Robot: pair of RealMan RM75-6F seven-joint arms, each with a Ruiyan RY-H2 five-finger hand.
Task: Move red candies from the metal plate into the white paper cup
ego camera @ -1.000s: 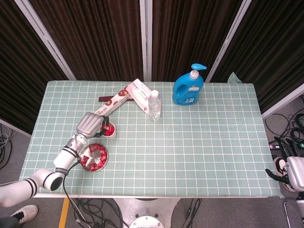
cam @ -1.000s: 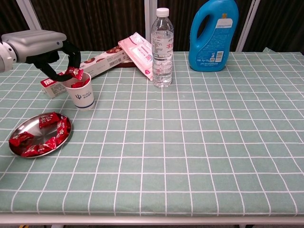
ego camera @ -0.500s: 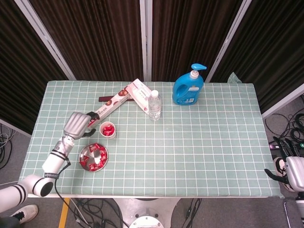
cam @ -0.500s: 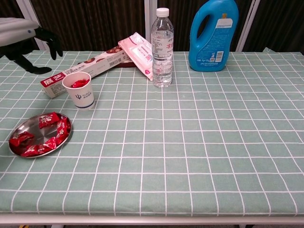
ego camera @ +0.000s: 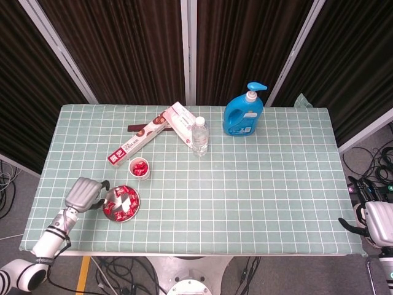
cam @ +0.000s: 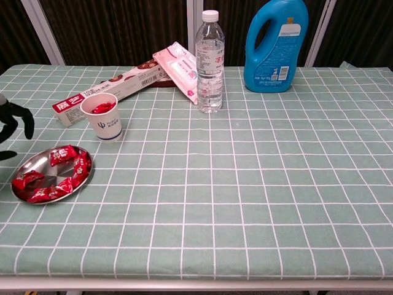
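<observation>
- The robot's left hand (ego camera: 85, 193) hovers just beside the left rim of the metal plate (ego camera: 110, 196), its dark fingers (cam: 18, 114) spread and curved with nothing between them.
- The right hand (ego camera: 379, 222) hangs off the table's right edge, well apart from the work; its fingers are spread wide open.
- Several red candies (cam: 62, 154) lie on the plate near the front-left corner of the green checked tablecloth (ego camera: 258, 184).
- The white paper cup (cam: 104, 117) stands upright just behind the plate, with red candy (ego camera: 140, 168) already showing inside it.
- Judged from this, the job is partly done: some sweets are in the cup, and the plate's load is left to move.
- Behind the cup lie a long carton (ego camera: 136, 142) and a pink packet (cam: 178, 66); a water bottle (cam: 209, 60) and a blue detergent bottle (cam: 275, 46) stand further back.
</observation>
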